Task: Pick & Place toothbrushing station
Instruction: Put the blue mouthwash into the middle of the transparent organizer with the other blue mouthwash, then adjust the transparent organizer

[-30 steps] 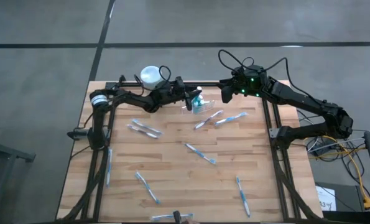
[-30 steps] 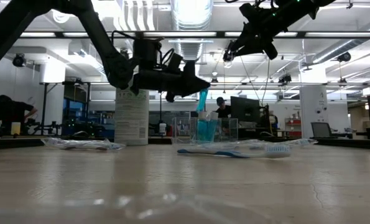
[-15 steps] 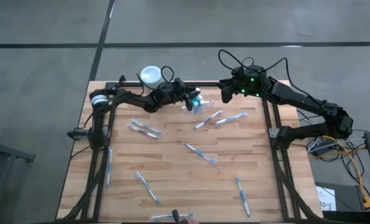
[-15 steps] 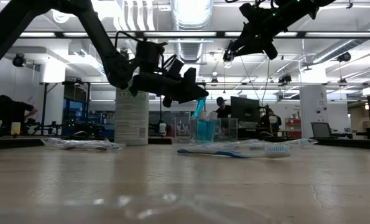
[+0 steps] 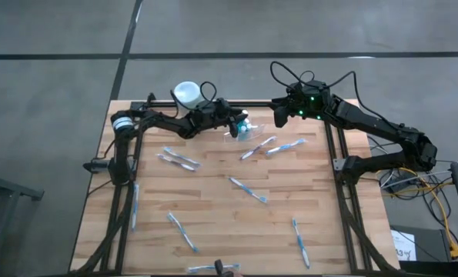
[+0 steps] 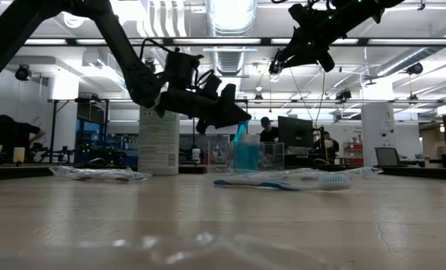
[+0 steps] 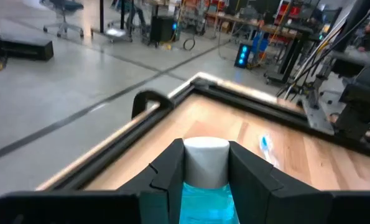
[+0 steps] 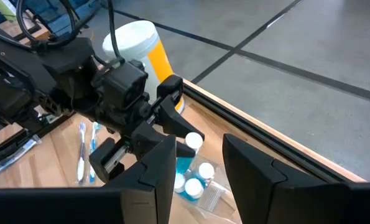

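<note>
left gripper [image 7: 204, 165] on blue bottle [image 7: 204, 186]

Left hand [image 6: 234, 118] dips lower and tilts down, carrying the blue white-capped bottle [image 6: 241, 135] toward the clear toothbrushing station [image 6: 245, 156]; bottle now leans with its lower end down inside the holder, among the other blue bottles.

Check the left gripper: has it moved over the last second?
Yes. The left gripper, holding a blue bottle, tipped down toward the clear holder in the low view.
</note>
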